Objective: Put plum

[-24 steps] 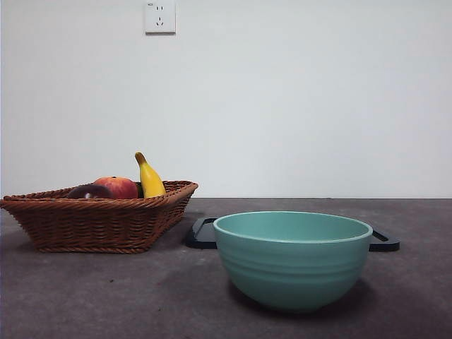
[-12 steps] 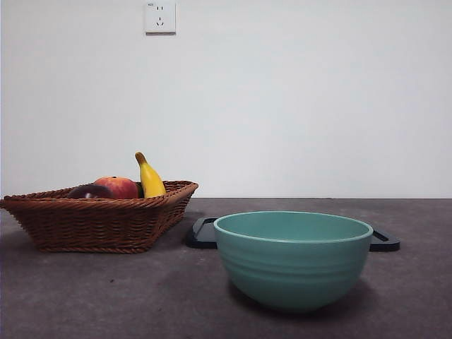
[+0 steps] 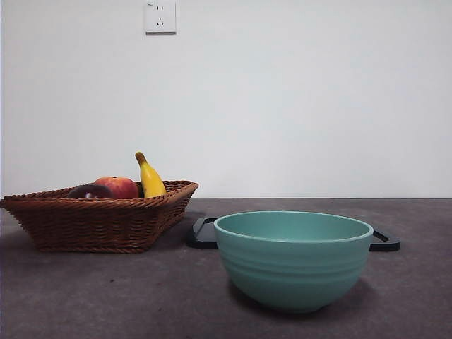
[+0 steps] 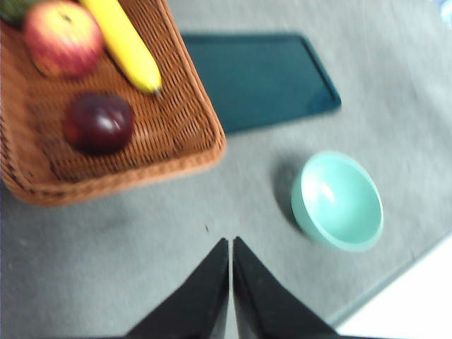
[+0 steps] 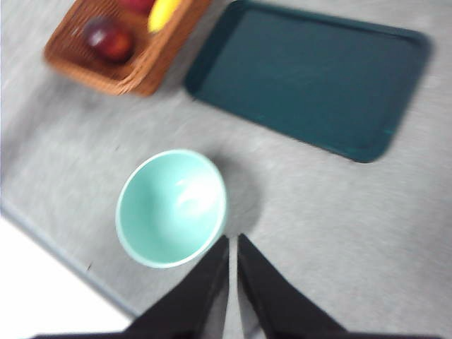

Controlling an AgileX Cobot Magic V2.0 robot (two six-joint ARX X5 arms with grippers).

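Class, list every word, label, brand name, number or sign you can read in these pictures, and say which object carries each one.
Small dark mark at the upper left corner of the white wall socket plate: too small to read.
No readable text on the woven brown wicker basket, the round dark maroon plum, the mint-green ceramic bowl, or the flat dark green tray.
Both wrist views are blurred; nothing legible shows there.

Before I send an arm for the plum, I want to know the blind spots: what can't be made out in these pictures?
- Front view: plum mostly hidden by the basket rim.
- Front view: tray largely covered by the bowl.
- Left wrist view: a green item in the basket, cut by the edge; unidentifiable.
- Both wrist views are blurred.
- Left gripper and right gripper: absent from the front view.
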